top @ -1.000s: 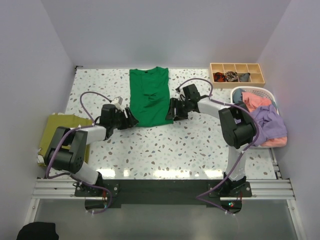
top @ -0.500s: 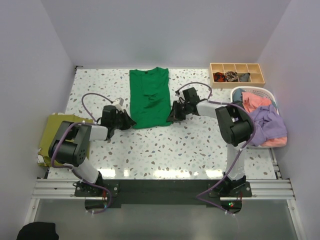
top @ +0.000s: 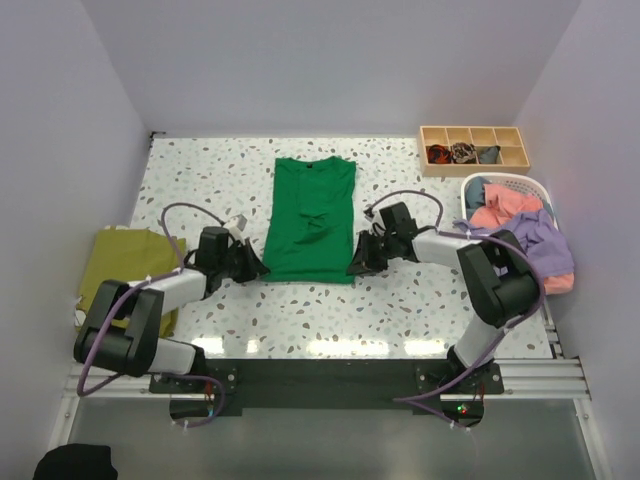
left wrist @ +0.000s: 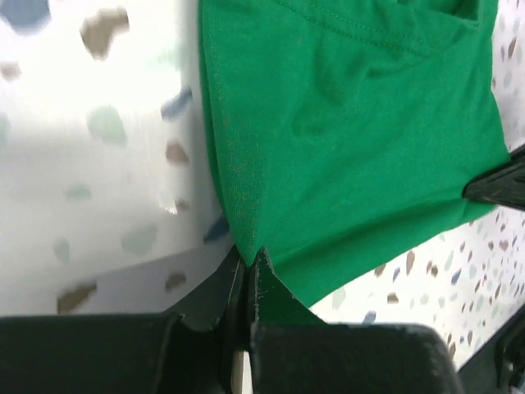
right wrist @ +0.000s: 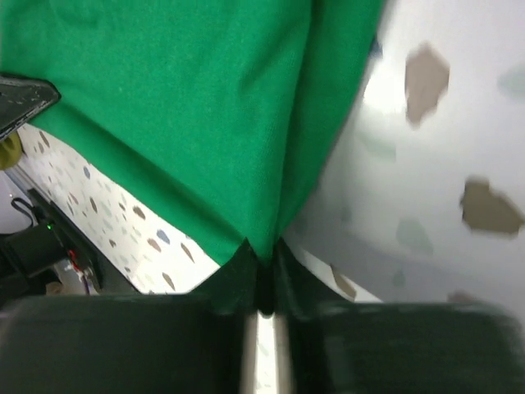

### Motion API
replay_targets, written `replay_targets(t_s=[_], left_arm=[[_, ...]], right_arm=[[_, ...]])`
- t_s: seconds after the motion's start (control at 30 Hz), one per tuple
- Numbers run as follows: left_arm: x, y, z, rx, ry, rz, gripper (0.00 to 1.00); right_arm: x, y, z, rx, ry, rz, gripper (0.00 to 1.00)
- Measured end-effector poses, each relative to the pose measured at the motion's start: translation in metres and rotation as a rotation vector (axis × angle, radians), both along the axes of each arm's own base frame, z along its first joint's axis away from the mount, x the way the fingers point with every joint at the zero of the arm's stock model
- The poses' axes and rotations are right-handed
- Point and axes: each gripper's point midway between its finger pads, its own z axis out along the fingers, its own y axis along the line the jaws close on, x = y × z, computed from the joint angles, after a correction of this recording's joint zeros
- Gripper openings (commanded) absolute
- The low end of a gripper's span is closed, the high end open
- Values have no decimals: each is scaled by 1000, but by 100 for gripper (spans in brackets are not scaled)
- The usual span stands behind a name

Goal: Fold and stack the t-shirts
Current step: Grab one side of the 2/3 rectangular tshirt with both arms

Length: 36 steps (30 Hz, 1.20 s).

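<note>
Two robot arms, alike: left arm (top: pixel 175 285), right arm (top: pixel 440 245). Light grey tubular links, bulky black cylindrical joints. Thin purple cable (top: pixel 178 212) loops along each arm. Left gripper (top: pixel 262 270) and right gripper (top: pixel 353 268) black, blocky, with matte tapered fingers (left wrist: pixel 201 308). Black base plate (top: pixel 310 382) on silver rail (top: pixel 110 375). Tiny green light (top: pixel 460 408) at right base.

Both wrist views crop the green t-shirt (left wrist: pixel 353 123).

bright green cloth t-shirt (top: pixel 312 220): folded narrow, flat, centre | olive-yellow cloth shirt (top: pixel 125 262): left edge | lavender cloth shirt (top: pixel 535 240), coral-pink cloth shirt (top: pixel 505 206): crumpled, right edge
</note>
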Motion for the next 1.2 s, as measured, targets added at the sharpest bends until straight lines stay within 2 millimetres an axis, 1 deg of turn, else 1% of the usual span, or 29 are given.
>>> replay_targets(t_s=[0.03, 0.07, 0.13, 0.17, 0.23, 0.37, 0.5, 0.6, 0.73, 0.87, 0.9, 0.93, 0.97, 1.0, 1.03, 1.07, 1.1, 1.13, 1.2], left_arm=[[-10, -1, -1, -4, 12, -7, 13], [-17, -1, -2, -1, 21, -11, 21], [-30, 1, -5, -2, 44, -3, 31], [-31, 2, -4, -1, 41, -3, 35], [-32, 2, -2, -3, 36, -2, 43], [-30, 0, 2, -13, 25, -5, 52], [-28, -1, 4, -17, 10, -7, 57], [-25, -1, 5, -18, -1, -4, 58], [-22, -2, 5, -22, -13, -4, 58], [-20, -3, 6, -34, -21, 5, 57], [-19, -3, 5, -36, -24, 6, 57], [-19, -3, 5, -36, -25, 6, 54], [-19, -3, 5, -37, -27, 5, 50], [-20, -3, 5, -37, -27, 6, 42], [-20, -3, 5, -36, -26, 7, 21], [-22, -3, 2, -30, -19, 8, 7], [-24, -3, -1, -25, -9, 8, 0], [-27, -3, -4, -23, 9, 12, 0], [-30, -7, -6, -29, 18, -1, 0]], right_arm=[[-6, -2, 1, -1, 4, 0, 41], [-13, -6, 1, -8, 12, -2, 45], [-23, -14, 1, -29, 23, -15, 50], [-26, -18, 3, -36, 20, -21, 50], [-28, -22, 6, -50, 12, -36, 51], [-31, -27, 10, -54, -1, -61, 53], [-40, -28, 5, -34, 34, -96, 54], [-40, -23, 6, 10, 41, -116, 54], [-42, -13, 7, 48, 48, -124, 54], [-45, 4, 6, 68, 50, -92, 54], [-45, 9, 6, 72, 50, -80, 53], [-45, 14, 6, 75, 48, -70, 48], [-45, 20, 6, 80, 47, -58, 42], [-44, 25, 5, 85, 44, -48, 34], [-43, 29, 3, 84, 42, -42, 26], [-43, 32, 0, 83, 47, -39, 8], [-43, 33, -2, 85, 51, -37, 2], [-43, 33, -4, 80, 50, -37, 0], [-44, 33, -6, 73, 58, -41, 0]])
